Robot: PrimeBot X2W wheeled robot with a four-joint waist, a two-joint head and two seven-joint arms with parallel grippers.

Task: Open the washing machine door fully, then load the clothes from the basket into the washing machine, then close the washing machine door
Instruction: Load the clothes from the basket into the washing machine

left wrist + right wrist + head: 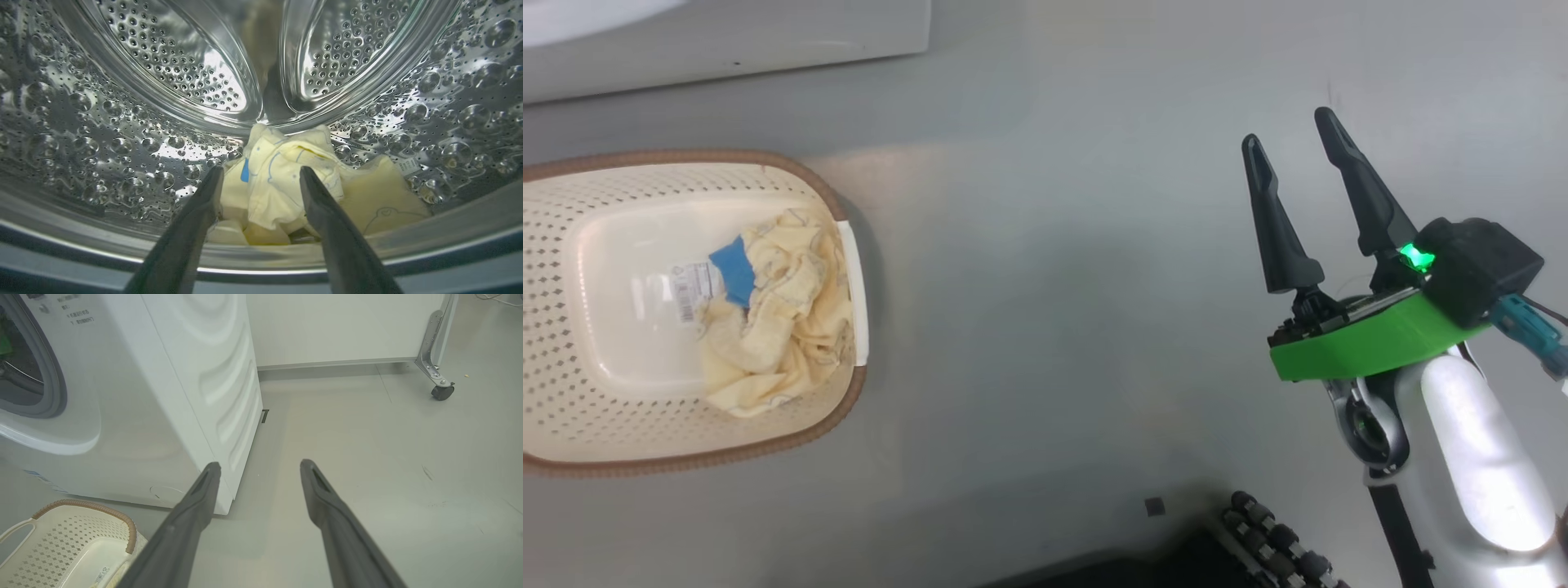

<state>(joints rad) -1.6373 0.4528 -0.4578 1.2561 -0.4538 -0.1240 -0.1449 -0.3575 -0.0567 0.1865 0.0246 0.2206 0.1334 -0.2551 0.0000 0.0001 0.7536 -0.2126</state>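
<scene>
Inside the drum [122, 134], left gripper [260, 169] gapes above clothes [278, 192]; head view shows basket [825, 188] clothes, right gripper [1286, 127] wide.

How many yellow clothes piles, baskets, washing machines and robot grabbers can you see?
Clothes piles: 2 (basket pile, drum pile)
Baskets: 1 (basket)
Washing machines: 1 (washing machine)
Grippers: 2 (left gripper, right gripper)
Total: 6
</scene>
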